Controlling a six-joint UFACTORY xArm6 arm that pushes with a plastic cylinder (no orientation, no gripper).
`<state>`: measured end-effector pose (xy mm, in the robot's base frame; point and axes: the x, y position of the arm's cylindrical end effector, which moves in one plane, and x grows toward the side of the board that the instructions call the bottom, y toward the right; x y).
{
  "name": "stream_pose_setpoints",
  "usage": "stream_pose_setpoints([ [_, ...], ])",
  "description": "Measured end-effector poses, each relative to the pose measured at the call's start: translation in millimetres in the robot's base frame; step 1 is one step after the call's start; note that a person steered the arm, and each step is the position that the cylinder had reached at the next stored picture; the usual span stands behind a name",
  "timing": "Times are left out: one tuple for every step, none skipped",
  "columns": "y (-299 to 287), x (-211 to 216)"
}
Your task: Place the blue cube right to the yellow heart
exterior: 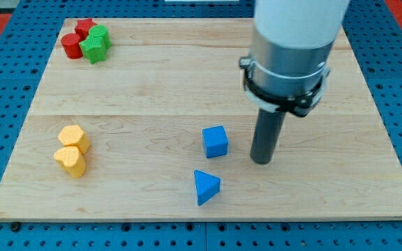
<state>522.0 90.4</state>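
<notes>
The blue cube (pixel 215 141) sits on the wooden board a little right of the middle, in the lower half. The yellow heart (pixel 70 160) lies near the board's left edge, touching a yellow hexagonal block (pixel 73 137) just above it. My tip (pixel 261 160) rests on the board just right of the blue cube, with a small gap between them. The cube is far to the right of the heart.
A blue triangular block (pixel 206 186) lies below the cube. A red cylinder (pixel 70 44), a red star (pixel 84 28), a green block (pixel 99 33) and a green star (pixel 94 49) cluster at the top left. The board (pixel 152 84) ends in a blue pegboard surround.
</notes>
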Motion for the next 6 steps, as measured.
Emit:
stream_pose_setpoints([
  [-45,-2],
  [-93,-2],
  [-50,-14],
  [-46,-36],
  [-124,-28],
  [-197,-14],
])
